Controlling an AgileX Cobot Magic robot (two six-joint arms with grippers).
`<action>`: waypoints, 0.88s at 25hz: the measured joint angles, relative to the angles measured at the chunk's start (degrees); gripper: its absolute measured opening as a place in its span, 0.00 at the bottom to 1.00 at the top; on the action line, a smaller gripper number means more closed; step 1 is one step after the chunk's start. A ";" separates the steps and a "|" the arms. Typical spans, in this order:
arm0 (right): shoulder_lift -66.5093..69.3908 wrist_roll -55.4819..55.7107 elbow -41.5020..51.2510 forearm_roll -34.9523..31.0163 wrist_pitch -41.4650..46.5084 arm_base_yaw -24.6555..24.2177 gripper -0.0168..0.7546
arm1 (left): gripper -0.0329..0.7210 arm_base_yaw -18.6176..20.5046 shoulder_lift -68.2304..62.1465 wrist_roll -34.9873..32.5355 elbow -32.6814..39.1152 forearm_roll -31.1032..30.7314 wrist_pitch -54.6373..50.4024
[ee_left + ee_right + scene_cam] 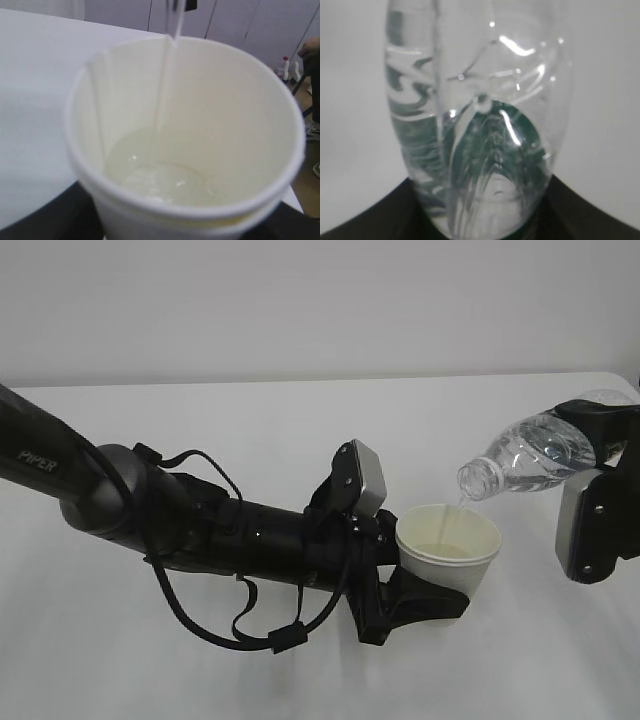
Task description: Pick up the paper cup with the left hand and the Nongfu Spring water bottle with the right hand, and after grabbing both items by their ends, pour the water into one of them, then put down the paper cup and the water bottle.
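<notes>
Overhead, ribbed clear bottle (530, 455); round paper cup (448, 550).

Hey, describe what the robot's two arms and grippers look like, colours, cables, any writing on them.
Both arms are black. The left arm is a thick rounded tube with white "PIPER" lettering near its upper end and loose black cables looping around and below it. A grey-capped block sits above the left gripper. The right arm shows a similar grey cap and no lettering; its gripper fingers are black.

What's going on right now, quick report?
Left hand jaws shut on paper cup, held upright. Right hand jaws shut on tilted water bottle. Thin stream of water falling into cup. Nothing in the way.
</notes>
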State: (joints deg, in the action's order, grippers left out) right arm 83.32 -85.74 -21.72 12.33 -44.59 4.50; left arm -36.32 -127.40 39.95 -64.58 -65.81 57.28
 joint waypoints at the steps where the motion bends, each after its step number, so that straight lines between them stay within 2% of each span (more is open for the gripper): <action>1: 0.00 0.00 0.00 0.00 0.00 0.00 0.51 | 0.64 0.00 0.00 0.00 0.00 0.00 0.00; 22: 0.00 0.00 0.00 0.00 0.00 0.00 0.51 | 0.64 0.00 0.00 0.00 0.00 0.00 -0.13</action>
State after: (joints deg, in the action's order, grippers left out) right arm 83.32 -85.74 -21.72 12.33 -44.59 4.50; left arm -36.32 -127.40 39.95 -64.58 -65.81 57.15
